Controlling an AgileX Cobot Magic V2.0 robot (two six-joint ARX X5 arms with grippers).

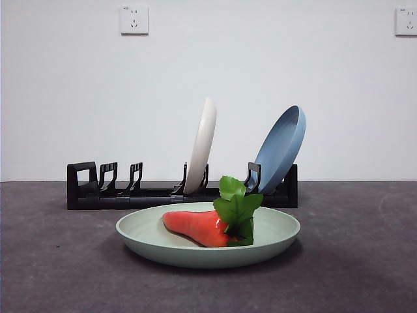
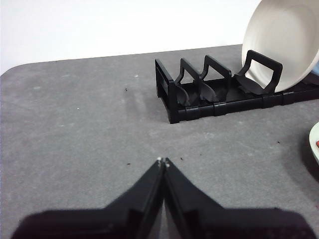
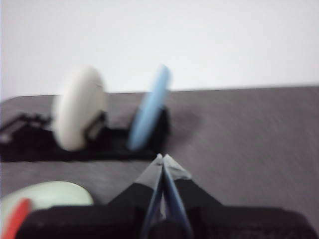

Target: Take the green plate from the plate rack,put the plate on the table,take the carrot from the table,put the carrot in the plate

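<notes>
**Carrot in the Plate, Both Grippers Empty**

The left gripper [image 2: 163, 162] was closed tight, its two black jaws pressed tip to tip with nothing between them. It hung over bare table [image 2: 75, 139]. From those tips, the plate rack [image 2: 209, 97] stood toward one o'clock, and the white plate [image 2: 284, 45] leaned in it farther out toward two o'clock.

The right gripper [image 3: 163, 158] was closed tight too, and it held nothing. Its picture was blurry. From its tips, the blue plate [image 3: 149, 107] stood near twelve o'clock, and the green plate [image 3: 45, 199] lay toward eight o'clock.

Seen from the front, no arm showed at all. The green plate [image 1: 208, 251] sat flat on the table [image 1: 52, 261], in front of the rack [image 1: 117, 192]. The carrot [image 1: 199, 226] lay inside the plate, its leaves pointing toward three o'clock. The white plate [image 1: 202, 147] and the blue plate [image 1: 281, 149] stood in the rack behind it.

So the job looked done. Not much could go wrong now. The blue plate leaned a lot, so a bump to the rack from an arm might tip it out. An arm swinging low over the green plate could knock it and roll the carrot out.
</notes>
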